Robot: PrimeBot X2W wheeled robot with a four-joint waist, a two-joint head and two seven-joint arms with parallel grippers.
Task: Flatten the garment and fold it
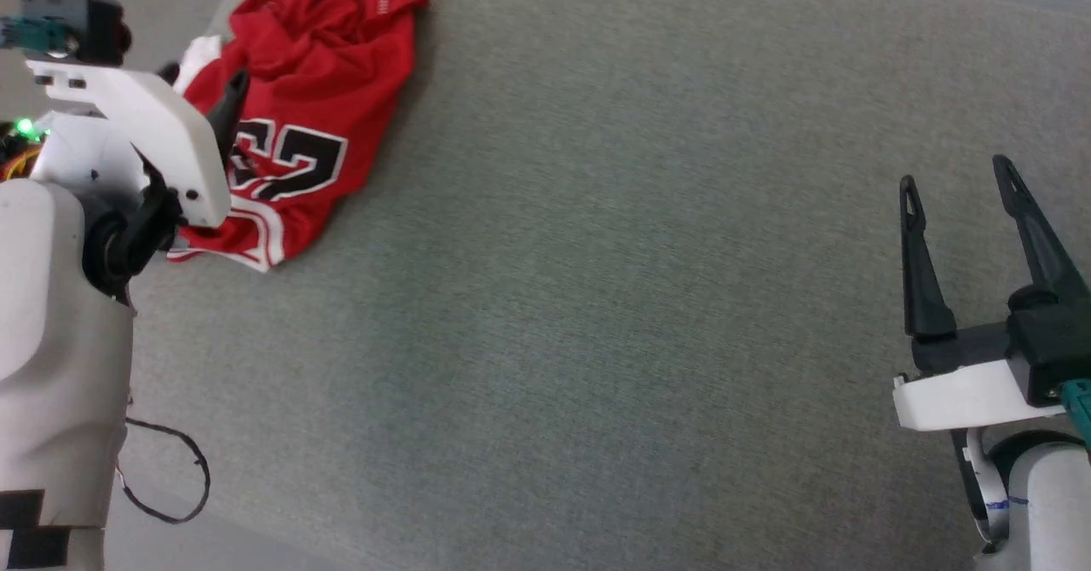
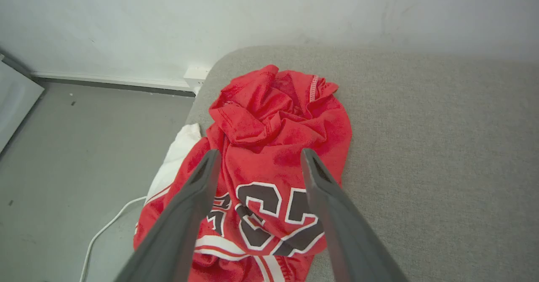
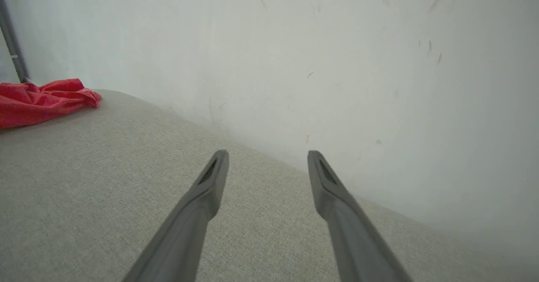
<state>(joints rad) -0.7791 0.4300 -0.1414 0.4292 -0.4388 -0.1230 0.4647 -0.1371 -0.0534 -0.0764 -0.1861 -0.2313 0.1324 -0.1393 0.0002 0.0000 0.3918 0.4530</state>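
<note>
The garment [image 1: 315, 85] lies crumpled in a heap at the far left corner of the grey fabric surface [image 1: 639, 256]. It is red, with black white-outlined numerals and striped trim facing up. A white sleeve [image 2: 177, 155] hangs over the surface's left edge. My left gripper [image 1: 200, 85] is over the heap's near left part, open, with nothing between its fingers. In the left wrist view, the left gripper [image 2: 260, 153] frames the red folds of the garment [image 2: 273, 122] above the numerals. My right gripper [image 1: 955, 175] stands open far to the right over bare fabric. The right wrist view shows this gripper [image 3: 268, 153] empty, with the garment [image 3: 42, 99] far off to the left.
A pale wall [image 3: 337, 63] runs close behind the surface's far edge. Left of the surface is grey floor [image 2: 63, 168] with a white cable [image 2: 105, 227] on it. A thin dark cable loop [image 1: 170, 477] hangs by my left arm.
</note>
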